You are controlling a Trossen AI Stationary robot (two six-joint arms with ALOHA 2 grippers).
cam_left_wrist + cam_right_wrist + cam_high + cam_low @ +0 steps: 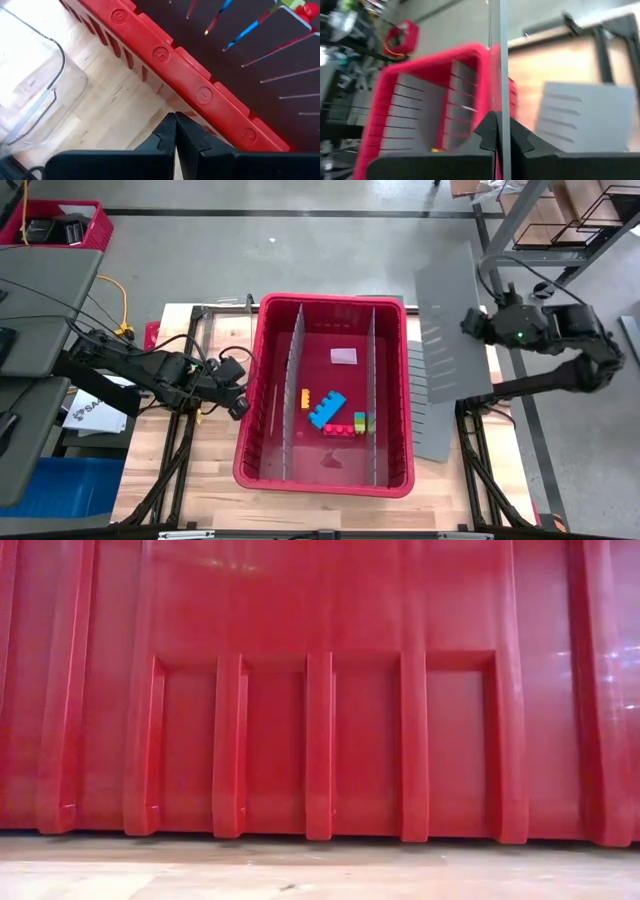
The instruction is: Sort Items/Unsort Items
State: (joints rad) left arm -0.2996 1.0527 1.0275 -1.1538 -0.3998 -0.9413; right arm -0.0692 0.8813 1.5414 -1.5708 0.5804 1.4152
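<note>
Inside the red bin (250,420), one blue block (327,409), one yellow block (304,397).

A large red plastic bin (256,395) stands on the pale wooden table (150,470), split into three lengthwise compartments by two upright grey divider panels (290,390). A small pale square card (343,356) lies on the bin floor in the middle compartment. Just beside the bin's right wall, a flat grey slotted panel (450,330) is tilted above another grey sheet (432,430) lying on the table. A clear plastic container (30,85) sits near the bin's left wall. A small red basket (60,225) rests on the floor well apart.
</note>
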